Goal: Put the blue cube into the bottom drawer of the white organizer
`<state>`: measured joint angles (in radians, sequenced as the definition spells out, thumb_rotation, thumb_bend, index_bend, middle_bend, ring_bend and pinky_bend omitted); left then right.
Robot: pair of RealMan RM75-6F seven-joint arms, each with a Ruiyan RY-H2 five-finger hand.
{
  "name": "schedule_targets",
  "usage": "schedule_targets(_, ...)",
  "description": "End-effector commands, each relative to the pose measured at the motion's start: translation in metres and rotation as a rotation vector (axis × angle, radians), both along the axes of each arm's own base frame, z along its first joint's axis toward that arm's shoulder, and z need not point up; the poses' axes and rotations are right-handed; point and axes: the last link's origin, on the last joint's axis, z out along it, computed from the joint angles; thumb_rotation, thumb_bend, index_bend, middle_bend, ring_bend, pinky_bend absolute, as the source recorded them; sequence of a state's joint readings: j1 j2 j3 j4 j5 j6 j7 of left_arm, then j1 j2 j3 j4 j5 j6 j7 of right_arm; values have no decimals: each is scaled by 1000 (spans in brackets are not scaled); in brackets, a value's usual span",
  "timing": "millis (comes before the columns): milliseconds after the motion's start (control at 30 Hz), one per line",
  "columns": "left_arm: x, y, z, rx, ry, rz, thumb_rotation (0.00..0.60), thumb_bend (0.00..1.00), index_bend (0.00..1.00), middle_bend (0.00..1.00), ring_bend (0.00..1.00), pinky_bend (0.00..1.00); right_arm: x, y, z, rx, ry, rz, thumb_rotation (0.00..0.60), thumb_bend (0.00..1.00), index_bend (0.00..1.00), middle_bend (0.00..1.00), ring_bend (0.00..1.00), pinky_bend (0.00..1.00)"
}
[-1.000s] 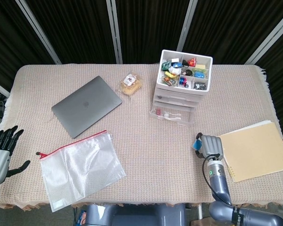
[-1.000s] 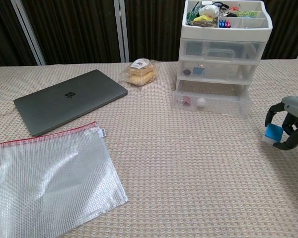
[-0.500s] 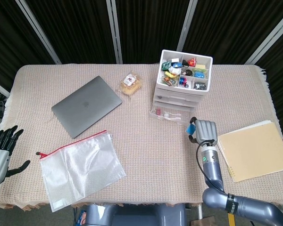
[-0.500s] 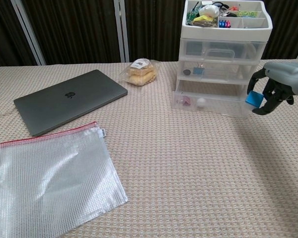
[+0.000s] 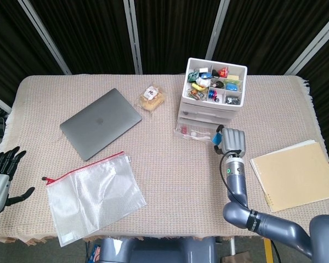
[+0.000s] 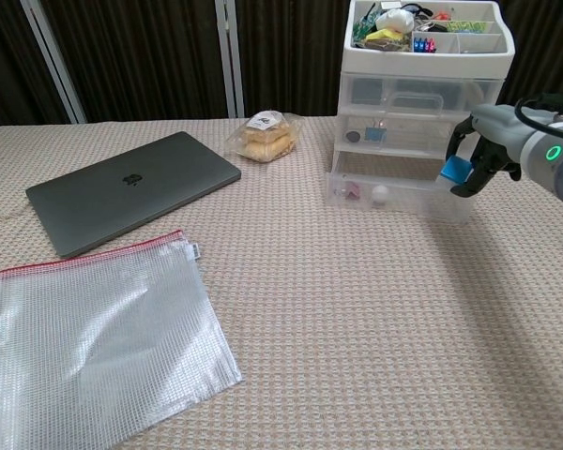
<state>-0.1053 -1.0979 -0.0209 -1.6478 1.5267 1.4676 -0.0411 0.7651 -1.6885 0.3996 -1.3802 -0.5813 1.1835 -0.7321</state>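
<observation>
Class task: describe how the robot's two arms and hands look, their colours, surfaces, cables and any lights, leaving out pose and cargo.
The right hand has a smooth grey shell with black fingers. Its arm is glossy grey and rounded, carries a black cable along the wrist, a small green ring light, and a black band near a joint lower down. The left hand has black fingers on a light grey body. No sleeves show.

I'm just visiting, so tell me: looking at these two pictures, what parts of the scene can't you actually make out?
- Blue cube: the right hand covers part of it in both views.
- Small items in the organizer top tray: too small to name in the head view.
- Left hand: cut off by the head view's left edge, absent from the chest view.
- Tan folder: runs off the head view's right edge.
</observation>
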Motion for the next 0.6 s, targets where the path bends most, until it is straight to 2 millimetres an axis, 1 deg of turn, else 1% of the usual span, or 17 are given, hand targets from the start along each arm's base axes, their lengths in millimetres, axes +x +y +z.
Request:
schedule_targets(33, 0, 0, 0, -6, -2, 0, 600, 239, 67, 0, 0, 0, 2, -11, -5, -13, -4, -9, 600, 251, 548, 843, 877, 686)
schedule_targets(200, 0, 0, 0, -6, -4, 0, 600, 239, 66, 0, 0, 0, -1, -21, -3, -43, -1, -22, 600, 249, 542, 842, 877, 686)
schedule_targets(367, 1, 1, 0, -9, -5, 1, 600, 239, 65, 0, 0, 0, -5, -23, -3, -48, 4, -32, 600, 213, 416, 843, 877, 686)
schedule_targets(433, 1, 1, 0, -9, -5, 1, 600, 239, 66, 0, 0, 0, -6, -22, -4, -45, 3, -37, 600, 203, 382, 842, 877, 686)
schedule_targets(500, 1, 1, 0, -9, -5, 2, 600, 239, 66, 0, 0, 0, -7, -21, -6, -41, 3, -42, 600, 196, 359, 842, 877, 686)
schedule_targets(600, 1, 1, -1, -10, -4, 1, 600, 239, 66, 0, 0, 0, -9, -19, -7, -36, 4, -49, 600, 190, 356, 842, 877, 686)
